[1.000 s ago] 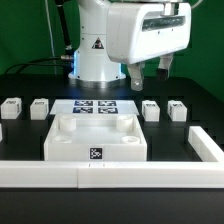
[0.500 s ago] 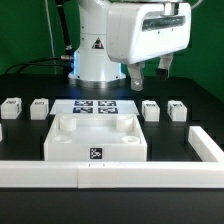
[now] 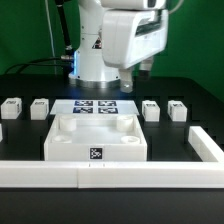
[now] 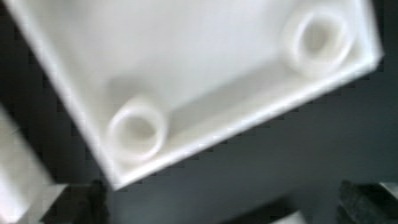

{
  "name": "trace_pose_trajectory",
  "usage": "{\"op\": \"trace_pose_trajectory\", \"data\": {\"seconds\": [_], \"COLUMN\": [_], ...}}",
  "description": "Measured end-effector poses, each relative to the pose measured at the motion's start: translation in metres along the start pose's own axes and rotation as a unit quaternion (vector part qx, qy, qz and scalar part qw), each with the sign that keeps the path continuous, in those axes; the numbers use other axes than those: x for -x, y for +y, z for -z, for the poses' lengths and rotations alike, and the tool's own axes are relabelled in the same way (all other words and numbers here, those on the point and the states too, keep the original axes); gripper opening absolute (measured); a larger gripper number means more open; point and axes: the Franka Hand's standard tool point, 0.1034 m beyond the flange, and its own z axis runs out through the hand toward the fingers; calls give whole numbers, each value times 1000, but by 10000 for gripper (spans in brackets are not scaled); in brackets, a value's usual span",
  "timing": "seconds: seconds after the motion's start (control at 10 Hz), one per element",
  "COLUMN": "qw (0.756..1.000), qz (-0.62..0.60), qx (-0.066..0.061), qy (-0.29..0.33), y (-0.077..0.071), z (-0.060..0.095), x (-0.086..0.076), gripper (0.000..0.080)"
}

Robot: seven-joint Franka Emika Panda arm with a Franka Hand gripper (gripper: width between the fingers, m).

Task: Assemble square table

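— How many of each thing in the exterior view?
— One square table slab (image 3: 97, 135). Four block legs (image 3: 40, 108), two on either side of the marker board (image 3: 97, 107), stand in a row behind the slab on the black tabletop (image 3: 25, 85). I count two rails (image 3: 100, 175) for certain: one along the front, one running back on the exterior view's right.
— Which way does the slab face?
— Rim and sockets up, tagged side toward the front rail, edges parallel to it. It is square, so no side is the long one. It sits mid-tabletop, just behind that rail; whether they touch I cannot tell.
— And your claw?
— My claw (image 3: 138, 73) hangs high by the slab's edge on the exterior view's right, clear of the slab, fingers spread, holding nothing.
— The wrist view?
— Blurred. Part of the slab fills it, with two round sockets (image 4: 139, 125) and dark tabletop beside the edge.
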Motion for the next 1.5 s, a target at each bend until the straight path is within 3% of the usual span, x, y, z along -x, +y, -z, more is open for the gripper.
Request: {"op": "trace_pose_trajectory", "data": {"seconds": [0.2,0.3,0.4,0.6,0.7,0.9,1.1,1.2,1.3,1.4,1.5], "qw": [995,985,974,960,962,963,964,964,964,964,964], "qz": [99,171,227,279,271,267,266,265,265,263,263], "qx": [-1,-4,-14,-20,-26,-25,-26,-26,-26,-25,-22], "qy": [2,6,10,17,18,19,18,18,18,18,19], "y": [-19,-29,-39,-44,-43,-40,-40,-40,-40,-39,-38], "z": [-21,-42,-69,-96,-103,-104,-104,-104,-104,-104,-103], "x": [31,51,66,81,88,89,89,89,90,90,90], "gripper": [650,650,650,650,650,650,393,393,212,83,83]}}
